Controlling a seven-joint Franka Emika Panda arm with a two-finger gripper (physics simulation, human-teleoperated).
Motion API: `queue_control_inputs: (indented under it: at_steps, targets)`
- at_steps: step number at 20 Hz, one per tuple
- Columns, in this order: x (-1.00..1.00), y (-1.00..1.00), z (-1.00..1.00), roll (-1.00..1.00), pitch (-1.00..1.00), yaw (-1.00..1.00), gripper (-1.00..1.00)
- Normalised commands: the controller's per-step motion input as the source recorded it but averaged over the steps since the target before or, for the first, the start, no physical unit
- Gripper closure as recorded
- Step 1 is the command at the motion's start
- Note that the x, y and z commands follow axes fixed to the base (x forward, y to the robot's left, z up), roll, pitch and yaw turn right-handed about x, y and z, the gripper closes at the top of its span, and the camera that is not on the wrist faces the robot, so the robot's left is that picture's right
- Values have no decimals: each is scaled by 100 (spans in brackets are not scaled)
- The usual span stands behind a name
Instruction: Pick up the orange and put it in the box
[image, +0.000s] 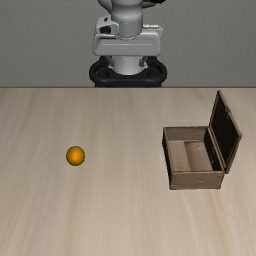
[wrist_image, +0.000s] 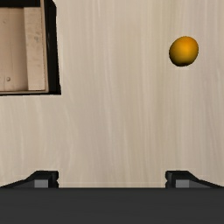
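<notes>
A small orange lies on the light wooden table toward the exterior view's left. An open brown wooden box stands at the exterior view's right, its lid tipped up on the far right side and its inside bare. In the wrist view the orange and the box lie well ahead of my gripper on opposite sides. My two fingertips stand far apart with nothing between them, high over the bare table.
The robot's base stands at the table's far edge, behind the middle. The wooden tabletop stretches wide between the orange and the box and in front of both.
</notes>
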Motion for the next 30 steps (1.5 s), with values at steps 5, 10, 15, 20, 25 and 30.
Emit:
queue_control_inputs:
  at_steps: [5,10,15,20,25,30]
  targets:
    - [0,-100,0,0,0,0,-100]
    - [0,-100,0,0,0,0,-100]
    - [40,-60,0,0,0,0,-100]
    - [100,0,0,0,0,0,-100]
    - [100,0,0,0,0,0,-100]
    - [40,20,-40,0,0,0,-100]
